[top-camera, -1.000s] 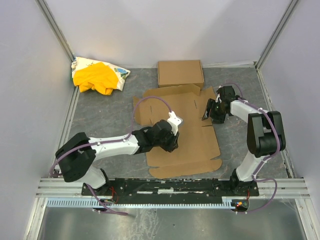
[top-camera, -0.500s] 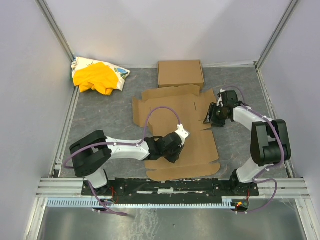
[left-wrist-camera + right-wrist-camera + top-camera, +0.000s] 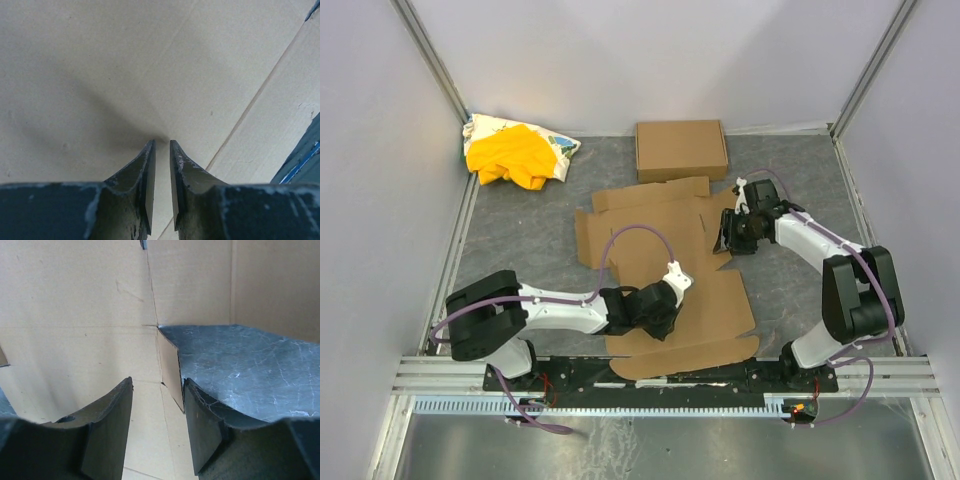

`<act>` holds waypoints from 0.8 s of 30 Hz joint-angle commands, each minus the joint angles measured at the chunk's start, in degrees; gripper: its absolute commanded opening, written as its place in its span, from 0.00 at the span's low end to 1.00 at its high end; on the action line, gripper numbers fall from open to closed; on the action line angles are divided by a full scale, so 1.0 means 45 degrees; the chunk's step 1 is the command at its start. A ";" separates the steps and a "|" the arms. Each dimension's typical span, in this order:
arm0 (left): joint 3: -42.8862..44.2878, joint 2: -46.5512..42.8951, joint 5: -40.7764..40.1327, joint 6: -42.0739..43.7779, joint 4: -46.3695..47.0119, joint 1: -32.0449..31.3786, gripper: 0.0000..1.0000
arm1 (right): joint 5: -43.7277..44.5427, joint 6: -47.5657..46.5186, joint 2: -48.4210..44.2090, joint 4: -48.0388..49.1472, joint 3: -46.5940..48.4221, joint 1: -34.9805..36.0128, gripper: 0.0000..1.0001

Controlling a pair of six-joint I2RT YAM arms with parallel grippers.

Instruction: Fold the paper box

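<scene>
The paper box lies unfolded, a wide flat brown cardboard sheet (creased panels, side flaps, tabs) in the frame's centre, reaching toward the bottom edge.

Grey mottled tabletop, plain white walls

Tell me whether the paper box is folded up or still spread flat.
Mostly spread flat: the paper box lies open on the table, panels and flaps unfolded.

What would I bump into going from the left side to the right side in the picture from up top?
Yellow cloth bundle → left gripper, resting on the flat paper box → right gripper at the box's right edge. The closed carton sits farther back, overlapping the box's span, so it has no clear place.
</scene>
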 commanded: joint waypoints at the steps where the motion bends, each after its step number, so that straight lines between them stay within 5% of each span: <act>1: -0.0789 -0.0413 -0.0296 -0.0688 -0.1063 -0.0116 0.25 | 0.0816 -0.0540 0.0293 -0.0532 0.0972 0.0571 0.53; 24: -0.0995 -0.0899 -0.0418 -0.0845 -0.1333 -0.0113 0.24 | 0.1816 -0.0527 0.1587 -0.0865 0.1926 0.3120 0.48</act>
